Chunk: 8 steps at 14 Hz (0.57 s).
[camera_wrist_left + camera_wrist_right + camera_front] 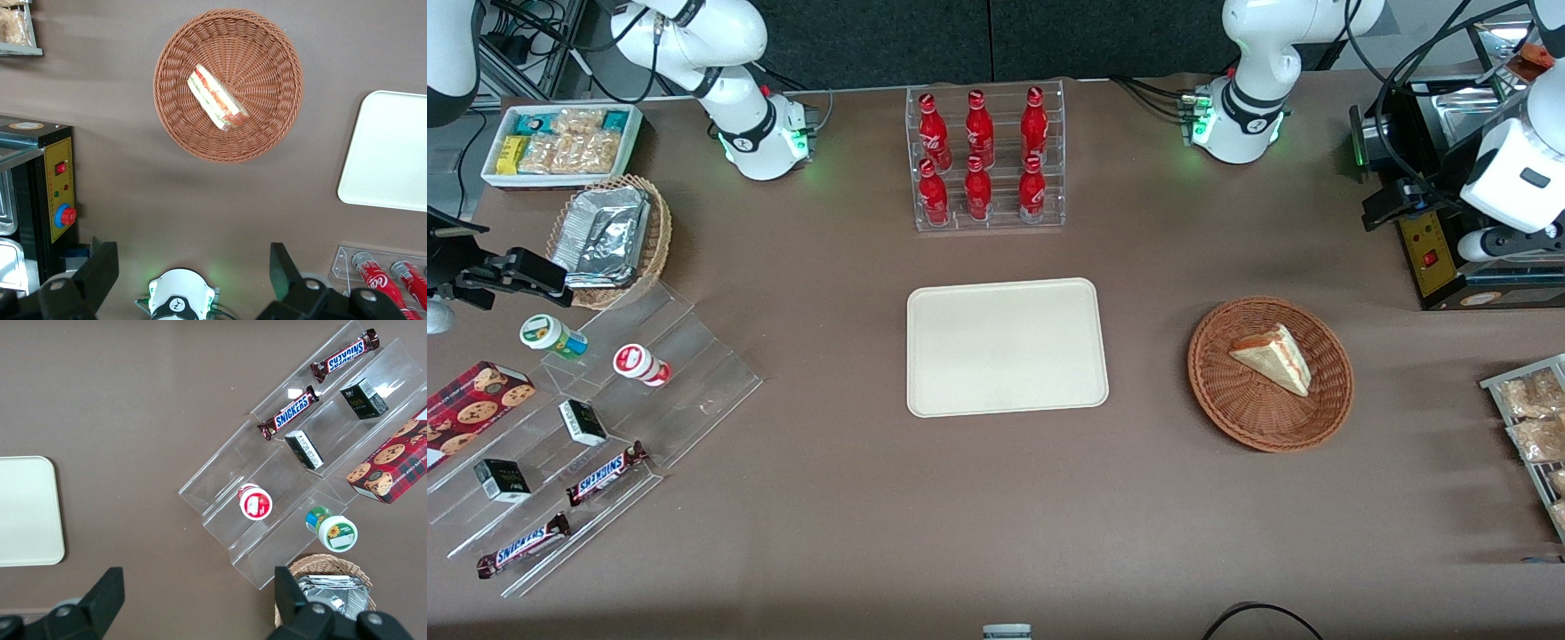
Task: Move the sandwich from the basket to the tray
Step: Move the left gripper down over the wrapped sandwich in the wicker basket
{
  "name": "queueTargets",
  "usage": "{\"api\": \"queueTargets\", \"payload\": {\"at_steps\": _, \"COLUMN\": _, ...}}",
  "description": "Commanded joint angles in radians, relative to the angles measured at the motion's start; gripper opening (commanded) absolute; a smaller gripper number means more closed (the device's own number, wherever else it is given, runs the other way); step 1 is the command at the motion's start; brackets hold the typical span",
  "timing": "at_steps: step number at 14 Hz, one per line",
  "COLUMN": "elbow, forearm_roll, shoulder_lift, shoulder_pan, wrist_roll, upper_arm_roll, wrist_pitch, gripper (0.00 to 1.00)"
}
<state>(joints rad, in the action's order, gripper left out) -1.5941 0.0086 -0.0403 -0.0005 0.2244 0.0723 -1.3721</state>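
Observation:
The sandwich [1273, 356] [217, 98], a white bread wedge with pink and yellow filling, lies in the reddish-brown wicker basket [1227, 418] [173, 127]. The cream tray [1005, 347] [390, 153] lies flat at the table's middle, beside the basket, with nothing on it. My gripper [1396, 203] [192, 267] hangs high at the working arm's end of the table, farther from the front camera than the basket and well apart from it. Its black fingers [100, 267] stand wide open with nothing between them.
A black machine with a yellow panel [1432, 253] [57, 190] stands just beside my gripper. A clear rack of red bottles [985, 158] is farther back than the tray. A rack of snack bags [1534, 427] sits at the working arm's edge. Acrylic steps with snacks [605, 418] lie toward the parked arm's end.

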Motion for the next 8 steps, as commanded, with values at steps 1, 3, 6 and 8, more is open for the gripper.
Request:
{"api": "queueTargets", "payload": {"at_steps": 1, "elbow": -0.003, "forearm_roll": 0.005, "shoulder_lift": -0.007, "shoulder_pan": -0.018, "wrist_roll": -0.014, "upper_arm_roll": -0.014, "wrist_pitch": 0.001, "gripper": 1.0}}
{"api": "queueTargets", "payload": {"at_steps": 3, "elbow": -0.006, "forearm_roll": 0.005, "shoulder_lift": 0.005, "shoulder_pan": -0.016, "wrist_roll": -0.025, "upper_arm_roll": -0.012, "wrist_pitch": 0.005, "gripper": 1.0}}
{"api": "queueTargets", "payload": {"at_steps": 6, "elbow": -0.068, "forearm_roll": 0.008, "shoulder_lift": 0.011, "shoulder_pan": -0.012, "wrist_roll": -0.073, "upper_arm_roll": -0.014, "wrist_pitch": -0.046, "gripper": 1.0}}
{"api": "queueTargets", "payload": {"at_steps": 8, "elbow": -0.15, "forearm_roll": 0.017, "shoulder_lift": 0.005, "shoulder_pan": -0.007, "wrist_roll": -0.071, "upper_arm_roll": -0.016, "wrist_pitch": -0.132, "gripper": 1.0}}
